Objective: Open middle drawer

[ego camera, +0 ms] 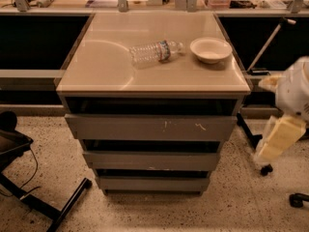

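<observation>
Room: workshop bay with a speckled stone floor [43, 134] and dark recessed benches along the back wall. Cabinet [96, 62]: free-standing, tan glossy top, three grey drawer fronts stepping narrower toward the floor, a dark gap over each. Top drawer [120, 127]: widest front, white scratch marks right of centre; not the target. Middle drawer [151, 161]: second front down, middling width, plain and flat, a faint pale scuff at the lower edge; it looks closed or nearly so. Handling, judged: rigid panel on runners, likely moderate in weight, smooth and handleless, so the face offers no purchase. The best hold is probably the top lip, reached through the dark gap above it near the centre, then a straight pull outward. Bottom drawer [152, 183]: narrowest and shortest. Gripper [280, 138]: cream-coloured, at the right edge, hanging off the cabinet's right corner at about drawer height, well apart from the middle front and holding nothing; it is open. Clearances: open floor in front allows the drawer's travel; a black chair base [48, 207] at front left and a black stand leg [251, 134] near the gripper narrow the sides. Water bottle [154, 52]: clear, lying on its side on the top. Bowl [210, 50]: white, empty, just right of the bottle; a jerk could roll the bottle.
</observation>
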You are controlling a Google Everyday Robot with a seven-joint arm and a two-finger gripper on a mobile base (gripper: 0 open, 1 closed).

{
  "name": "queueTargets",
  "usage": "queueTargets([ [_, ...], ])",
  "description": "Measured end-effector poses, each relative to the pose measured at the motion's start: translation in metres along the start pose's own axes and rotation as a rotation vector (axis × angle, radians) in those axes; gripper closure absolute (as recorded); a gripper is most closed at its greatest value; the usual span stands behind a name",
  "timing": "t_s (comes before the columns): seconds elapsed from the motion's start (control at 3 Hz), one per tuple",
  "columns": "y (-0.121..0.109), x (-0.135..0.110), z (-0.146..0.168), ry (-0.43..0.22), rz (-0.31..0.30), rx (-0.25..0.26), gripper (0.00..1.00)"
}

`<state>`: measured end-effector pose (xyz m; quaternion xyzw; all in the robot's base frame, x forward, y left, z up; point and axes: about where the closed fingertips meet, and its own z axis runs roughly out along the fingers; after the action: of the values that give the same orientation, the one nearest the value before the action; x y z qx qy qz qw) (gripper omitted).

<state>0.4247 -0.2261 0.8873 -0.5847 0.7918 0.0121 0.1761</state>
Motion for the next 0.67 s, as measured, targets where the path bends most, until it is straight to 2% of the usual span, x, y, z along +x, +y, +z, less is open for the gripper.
queueTargets([
  [0.33,0.027,0.045,0.091,-0.05,0.115,-0.078,0.0],
  [0.67,0.055,0.09,0.187,-0.056,0.246,-0.15,0.0],
])
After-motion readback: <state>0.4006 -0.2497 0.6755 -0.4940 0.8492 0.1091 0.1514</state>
